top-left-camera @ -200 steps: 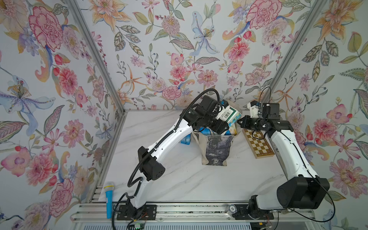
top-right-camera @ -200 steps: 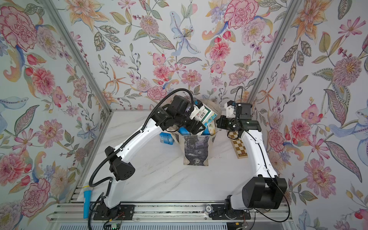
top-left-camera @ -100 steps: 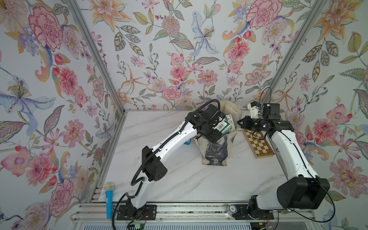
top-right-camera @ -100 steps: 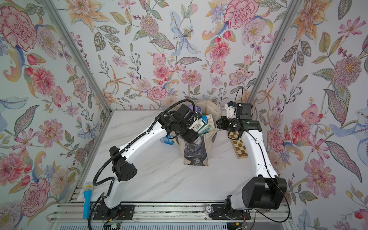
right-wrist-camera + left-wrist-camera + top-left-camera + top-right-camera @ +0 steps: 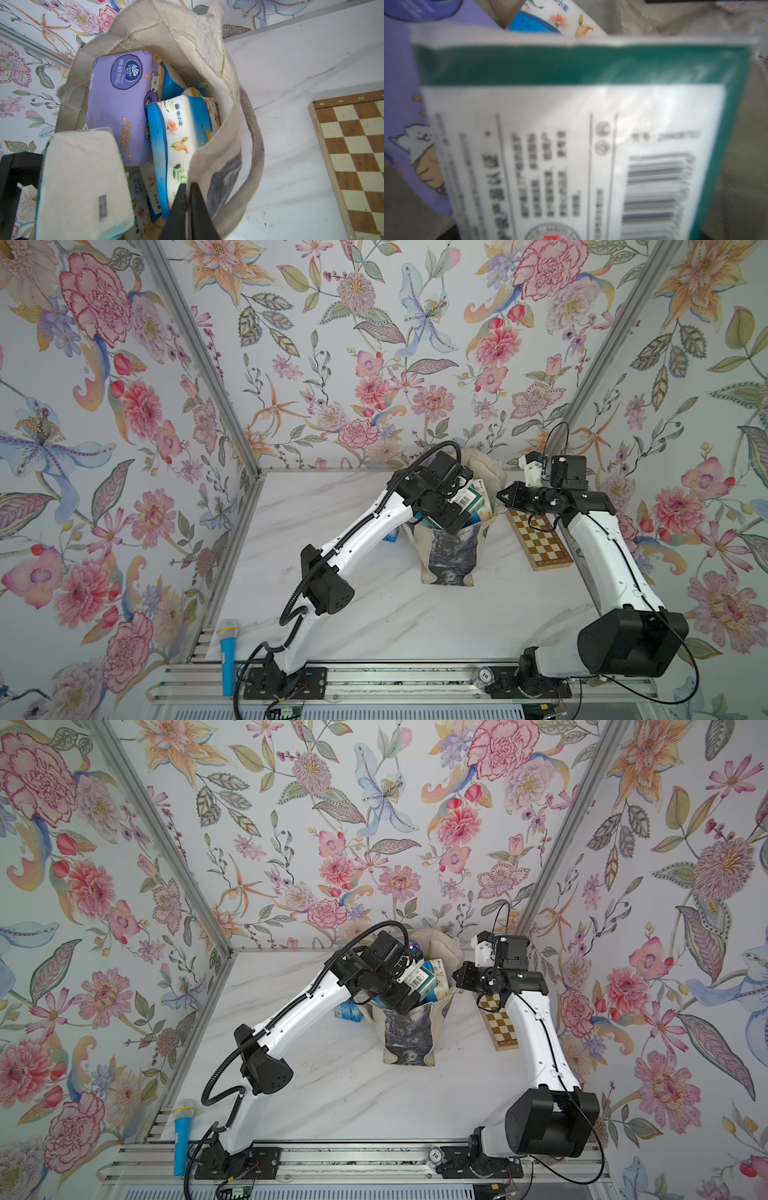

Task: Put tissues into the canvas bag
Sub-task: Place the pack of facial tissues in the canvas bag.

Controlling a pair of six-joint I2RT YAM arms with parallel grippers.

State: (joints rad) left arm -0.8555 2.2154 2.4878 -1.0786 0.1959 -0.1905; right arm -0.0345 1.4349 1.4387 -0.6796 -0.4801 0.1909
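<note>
A: Right gripper [image 5: 188, 187]: fingers pinch the right rim of the canvas bag [image 5: 182, 37], holding its mouth wide; left gripper [image 5: 399, 1000] is at the mouth by the green-white pack [image 5: 571, 124]; its finger spread cannot be told.

B: Bag stands far-centre, crammed; that pack sits high; if the rim sags, it may slide out.

A: Legible: "Vinda", "Deluxe" on the lilac pack [image 5: 120, 108]; barcode print blurred; chessboard [image 5: 353, 155] edge reads 2, 3, 4.

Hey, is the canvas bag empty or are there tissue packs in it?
Well filled. The right wrist view looks into the canvas bag: a lilac pack and a blue-and-white floral pack stand inside, with more packs beneath them.
</note>
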